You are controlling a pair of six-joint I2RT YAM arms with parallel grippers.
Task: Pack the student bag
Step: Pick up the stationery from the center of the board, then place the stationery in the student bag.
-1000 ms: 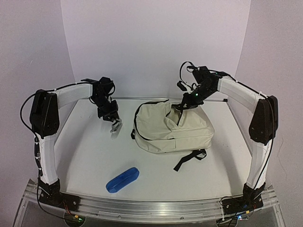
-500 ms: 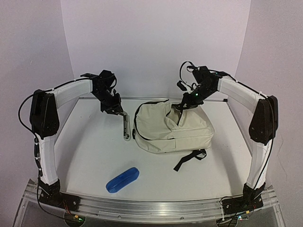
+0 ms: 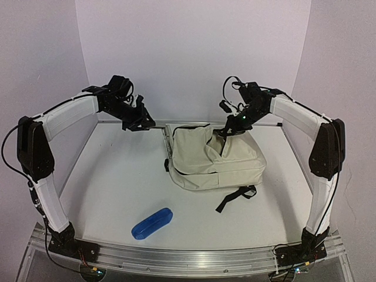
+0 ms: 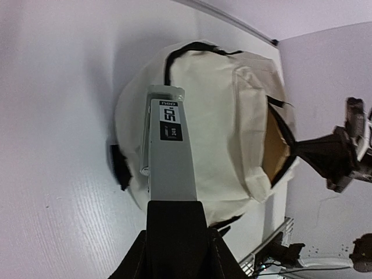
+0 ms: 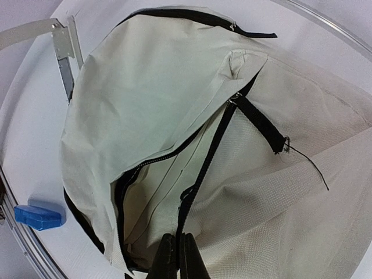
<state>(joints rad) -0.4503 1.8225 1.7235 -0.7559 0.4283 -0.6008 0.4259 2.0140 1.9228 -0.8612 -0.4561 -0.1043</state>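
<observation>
The student bag (image 3: 212, 161) lay on its side on a white, matte table (image 3: 111, 188), its cream fabric slumped and its black-zippered mouth gaping on the side away from the arms' bases. Plain pale walls (image 3: 194, 59) with a faint lilac cast closed in the table behind the bag and on both sides of it. A metal rail (image 3: 194, 258) ran along the table's edge on the near side of the bag.

The right gripper (image 3: 226, 130) was at the far right of the bag. Its fingers were pressed fully together on the black zipper edge of the opening, holding that lip up so the pale inner panel showed in the right wrist view.

The left gripper (image 3: 144, 124) hung beyond the bag's far left corner. Its jaws were closed on one end of an opened-out metal stapler (image 3: 168, 141). The stapler slanted along the bag's left edge, and in the left wrist view its labelled tip reached over the cream fabric. Whether it touched the cloth could not be told.

A black strap (image 3: 235, 200) trailed onto the table from the bag's near right. A blue pencil case (image 3: 152, 222) lay well apart from the bag, toward its near left.
</observation>
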